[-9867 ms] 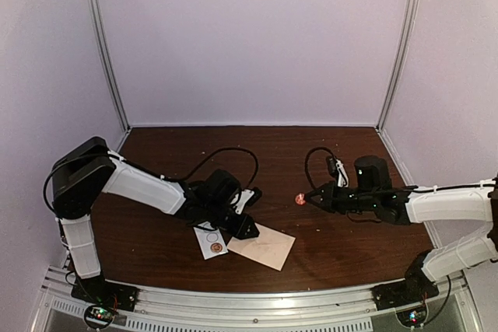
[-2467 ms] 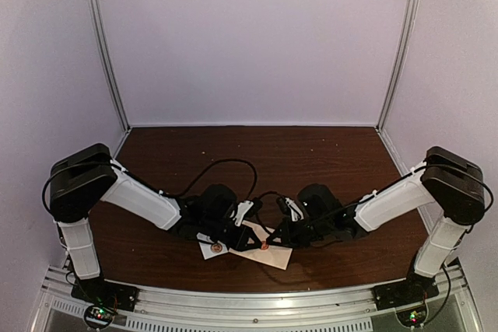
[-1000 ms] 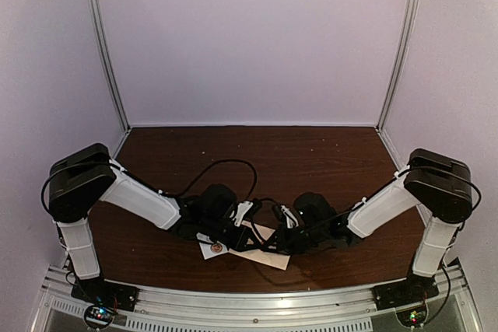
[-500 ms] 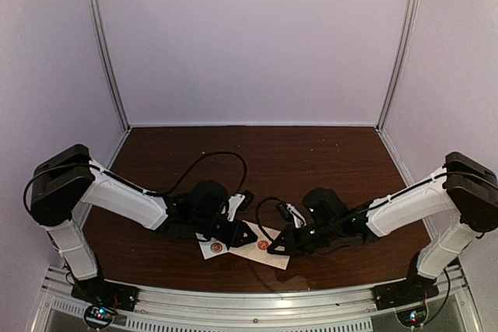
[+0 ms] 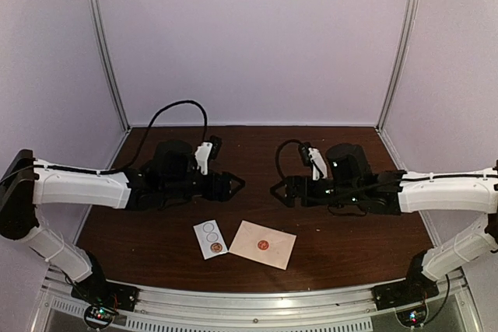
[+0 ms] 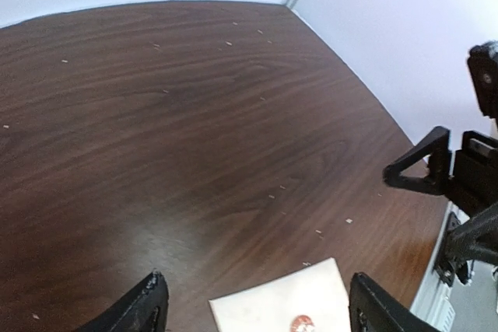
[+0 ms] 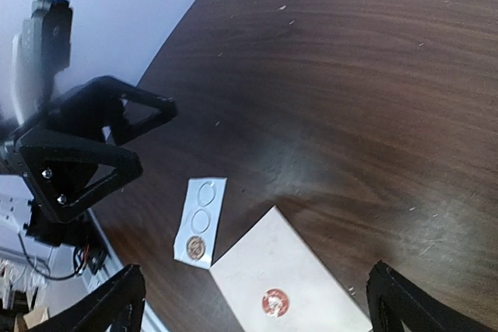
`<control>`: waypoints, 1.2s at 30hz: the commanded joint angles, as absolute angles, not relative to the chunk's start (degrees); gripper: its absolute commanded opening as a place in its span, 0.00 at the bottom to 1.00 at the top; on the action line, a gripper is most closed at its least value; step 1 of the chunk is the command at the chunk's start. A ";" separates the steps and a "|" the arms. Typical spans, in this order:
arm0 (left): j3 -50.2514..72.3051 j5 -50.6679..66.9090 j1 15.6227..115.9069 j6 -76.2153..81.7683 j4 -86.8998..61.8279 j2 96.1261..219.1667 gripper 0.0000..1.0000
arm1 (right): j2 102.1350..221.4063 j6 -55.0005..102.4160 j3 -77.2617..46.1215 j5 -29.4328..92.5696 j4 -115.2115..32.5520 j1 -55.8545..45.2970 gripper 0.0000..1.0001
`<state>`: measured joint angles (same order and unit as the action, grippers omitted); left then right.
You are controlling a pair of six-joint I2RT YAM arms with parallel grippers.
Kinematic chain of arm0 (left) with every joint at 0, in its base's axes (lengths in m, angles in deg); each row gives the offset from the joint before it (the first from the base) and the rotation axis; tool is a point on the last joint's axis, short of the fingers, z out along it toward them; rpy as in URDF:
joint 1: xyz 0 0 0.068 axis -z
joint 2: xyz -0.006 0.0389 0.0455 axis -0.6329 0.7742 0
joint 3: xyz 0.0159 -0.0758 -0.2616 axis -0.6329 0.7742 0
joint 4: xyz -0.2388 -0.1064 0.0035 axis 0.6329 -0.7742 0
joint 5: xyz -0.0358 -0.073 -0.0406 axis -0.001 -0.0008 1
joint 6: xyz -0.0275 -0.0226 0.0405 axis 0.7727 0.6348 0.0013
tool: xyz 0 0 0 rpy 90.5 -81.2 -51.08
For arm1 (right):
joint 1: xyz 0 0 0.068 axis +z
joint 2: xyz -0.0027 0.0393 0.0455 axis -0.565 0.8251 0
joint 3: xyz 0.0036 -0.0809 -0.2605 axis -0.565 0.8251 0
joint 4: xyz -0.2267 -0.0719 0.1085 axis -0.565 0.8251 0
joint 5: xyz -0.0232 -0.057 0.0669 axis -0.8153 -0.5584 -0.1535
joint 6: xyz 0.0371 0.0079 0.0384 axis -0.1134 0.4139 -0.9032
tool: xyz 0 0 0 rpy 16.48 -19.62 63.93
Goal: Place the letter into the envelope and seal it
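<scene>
You have the envelope (image 5: 250, 240) lying flat at 6 o'clock on the table (image 5: 311, 153). It is a pale pinkish-cream rectangle with a round red seal (image 5: 264, 245) at its middle, and a white sticker strip (image 5: 210, 239) lies just beside it at its 9 o'clock. Farther back, your left gripper (image 5: 233, 186) at the envelope's 11 o'clock and your right gripper (image 5: 278, 190) at its 1 o'clock both hang with jaws spread wide, holding nothing.

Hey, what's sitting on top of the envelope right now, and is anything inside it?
A small round red seal sits on the envelope, near its middle; nothing else lies on it. The envelope is flat and closed, so its inside is hidden.
</scene>
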<state>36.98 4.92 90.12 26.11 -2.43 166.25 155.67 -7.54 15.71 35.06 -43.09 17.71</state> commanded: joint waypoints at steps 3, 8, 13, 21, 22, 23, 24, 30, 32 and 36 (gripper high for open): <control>37.04 3.24 75.30 18.58 -1.59 164.98 0.82 | 157.88 4.51 13.56 21.20 -41.62 7.06 1.00; 45.53 8.86 58.51 17.55 6.07 158.62 0.82 | 155.75 10.76 16.64 19.26 -45.88 -5.39 1.00; 56.66 6.71 42.14 16.72 10.88 147.76 0.88 | 148.94 15.56 22.21 21.22 -51.74 -19.31 1.00; 72.55 -6.05 32.15 11.38 22.16 134.32 0.97 | 140.31 17.77 37.09 24.26 -69.89 -33.69 1.00; 72.68 -6.23 32.17 10.18 22.81 134.55 0.98 | 140.27 18.50 38.88 22.88 -73.58 -33.66 1.00; 72.80 -5.44 32.17 8.70 24.24 135.16 0.98 | 140.47 19.65 40.80 22.18 -77.76 -33.63 1.00; 72.82 -5.05 32.19 7.67 25.61 136.14 0.98 | 140.86 20.20 42.86 21.86 -82.25 -33.63 1.00; 72.58 -4.83 32.22 1.60 35.80 145.16 0.98 | 148.06 23.51 51.54 18.50 -108.68 -33.70 1.00; 72.90 -3.51 32.17 0.83 40.48 147.69 0.98 | 151.41 24.61 53.42 17.78 -114.77 -33.68 1.00; 72.12 -2.64 32.15 0.37 43.47 152.95 0.98 | 157.30 26.28 55.32 18.17 -123.64 -33.69 1.00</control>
<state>72.69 -3.82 32.33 3.10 34.33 149.57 153.48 23.25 53.56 19.59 -107.16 -33.52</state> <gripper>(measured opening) 0.976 0.993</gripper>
